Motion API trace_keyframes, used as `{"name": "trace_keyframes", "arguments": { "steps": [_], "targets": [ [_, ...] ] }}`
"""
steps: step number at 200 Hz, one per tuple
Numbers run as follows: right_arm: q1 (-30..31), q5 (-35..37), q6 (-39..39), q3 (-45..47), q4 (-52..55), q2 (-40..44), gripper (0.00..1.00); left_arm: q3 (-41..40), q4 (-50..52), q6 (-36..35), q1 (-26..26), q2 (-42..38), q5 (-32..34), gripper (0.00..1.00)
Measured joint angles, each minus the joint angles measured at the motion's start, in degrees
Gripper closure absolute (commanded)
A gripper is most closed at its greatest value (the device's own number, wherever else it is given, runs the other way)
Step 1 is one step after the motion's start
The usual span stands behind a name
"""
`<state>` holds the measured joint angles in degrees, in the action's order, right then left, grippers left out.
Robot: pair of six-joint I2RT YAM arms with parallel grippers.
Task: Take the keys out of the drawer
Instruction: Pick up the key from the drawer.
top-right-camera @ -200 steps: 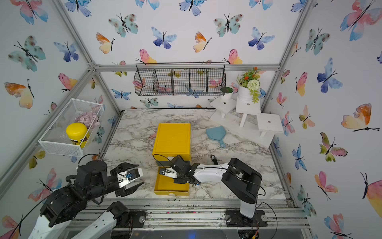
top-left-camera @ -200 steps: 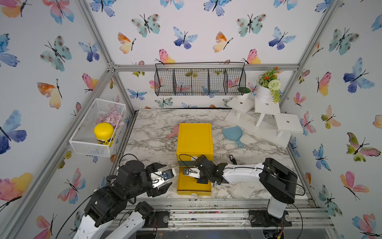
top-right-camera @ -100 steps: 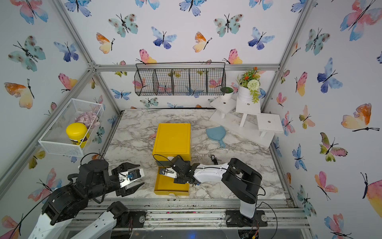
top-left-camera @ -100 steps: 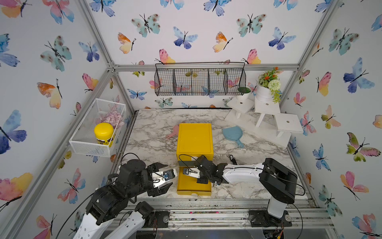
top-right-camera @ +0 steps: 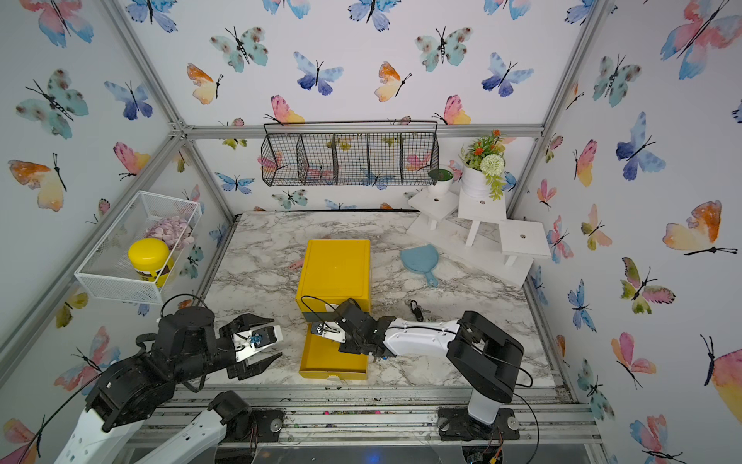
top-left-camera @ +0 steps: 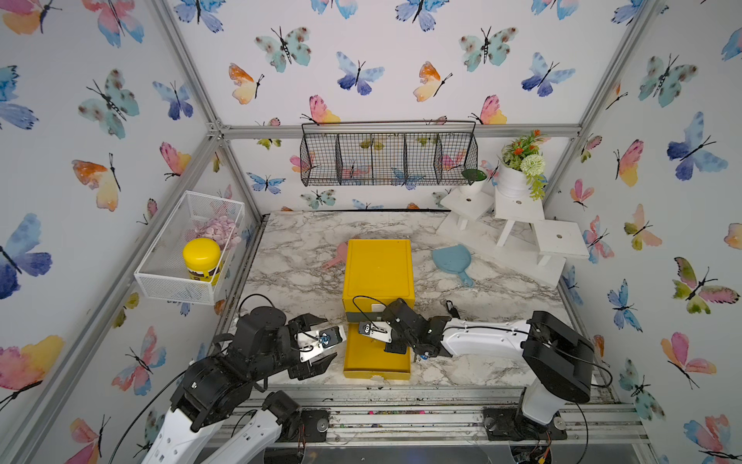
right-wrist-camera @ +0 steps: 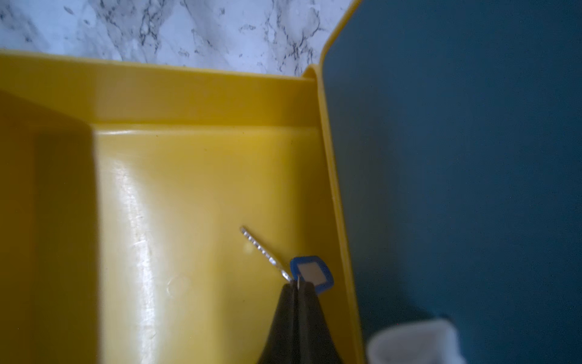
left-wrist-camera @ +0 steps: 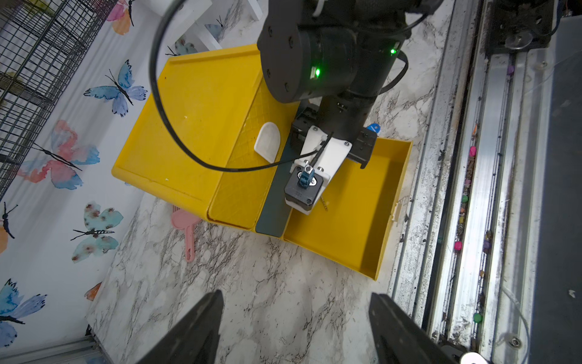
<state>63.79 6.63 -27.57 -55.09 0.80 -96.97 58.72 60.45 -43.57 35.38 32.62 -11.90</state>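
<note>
The right gripper [right-wrist-camera: 296,283] is down inside the open yellow drawer [right-wrist-camera: 189,189]. Its 2 black fingers [right-wrist-camera: 283,315] are pinched tight on the blue-tag key [right-wrist-camera: 311,274]. The key sits near the end of the drawer, next to the dark teal strip [right-wrist-camera: 456,157]. Its silver blade sticks out over the drawer floor.

The left gripper [left-wrist-camera: 296,294] hangs over the marble table [left-wrist-camera: 252,268] beside the drawer. Its fingers are wide apart and hold nothing.

1 black-tag key [top-left-camera: 451,310] lies on the table, right of the yellow box [top-left-camera: 377,269].

Silver key [right-wrist-camera: 265,254] w/ blue tag [right-wrist-camera: 312,273], inside yellow drawer [right-wrist-camera: 189,189].
</note>
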Motion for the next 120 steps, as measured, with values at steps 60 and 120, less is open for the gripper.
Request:
{"name": "trace_keyframes", "arguments": {
  "steps": [60, 120],
  "targets": [
    [0.33, -3.04, -0.02, 0.61, 0.57, 5.97, 0.95, 1.81, -0.22, -0.63, 0.00, 1.14, 0.00, 0.22],
    [0.39, -9.40, 1.05, 0.04, 6.05, 15.93, 0.95, 2.80, -2.21, -3.72, 0.00, 3.96, -0.28, 0.22]
  ]
}}
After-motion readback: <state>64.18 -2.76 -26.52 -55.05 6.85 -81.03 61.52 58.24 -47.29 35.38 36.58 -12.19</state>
